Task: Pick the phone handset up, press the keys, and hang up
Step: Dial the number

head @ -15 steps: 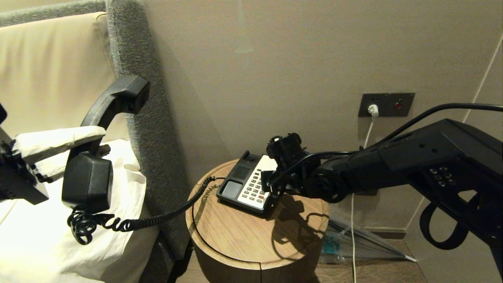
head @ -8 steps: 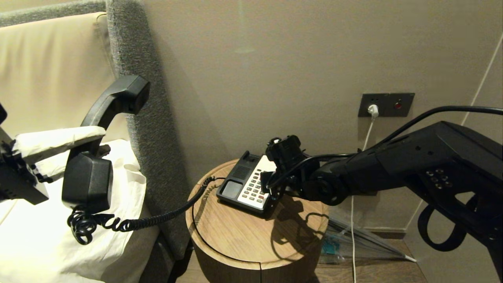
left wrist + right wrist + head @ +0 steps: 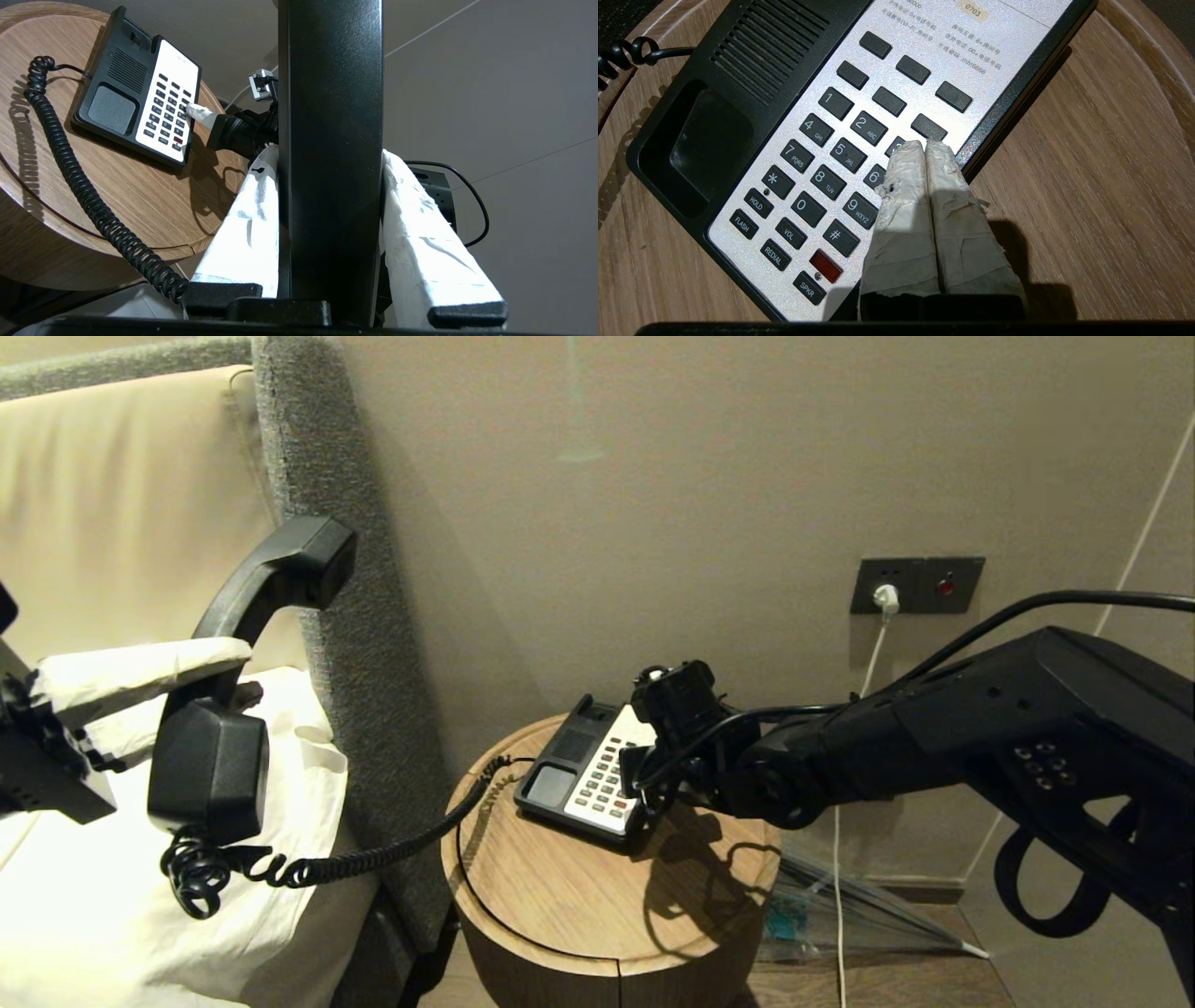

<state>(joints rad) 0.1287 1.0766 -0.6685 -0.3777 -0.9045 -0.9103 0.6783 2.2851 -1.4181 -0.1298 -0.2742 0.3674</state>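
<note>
At the left edge of the head view, the left claw point(image 3: 140, 695) grips the phone handset point(image 3: 245, 663) upright over the bed point(image 3: 112, 915), its coiled cord point(image 3: 373, 854) trailing to the round tabletop point(image 3: 579, 896); at centre, the right claw point(image 3: 924, 149), fingers pressed together, touches the keys point(image 3: 840, 154).

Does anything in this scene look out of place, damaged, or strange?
Mostly the claws: the fingers of the right claw, shut over the keys, wear frayed white wrapping. The left claw holds the phone handset off its phone, which sits askew on the round table.
</note>
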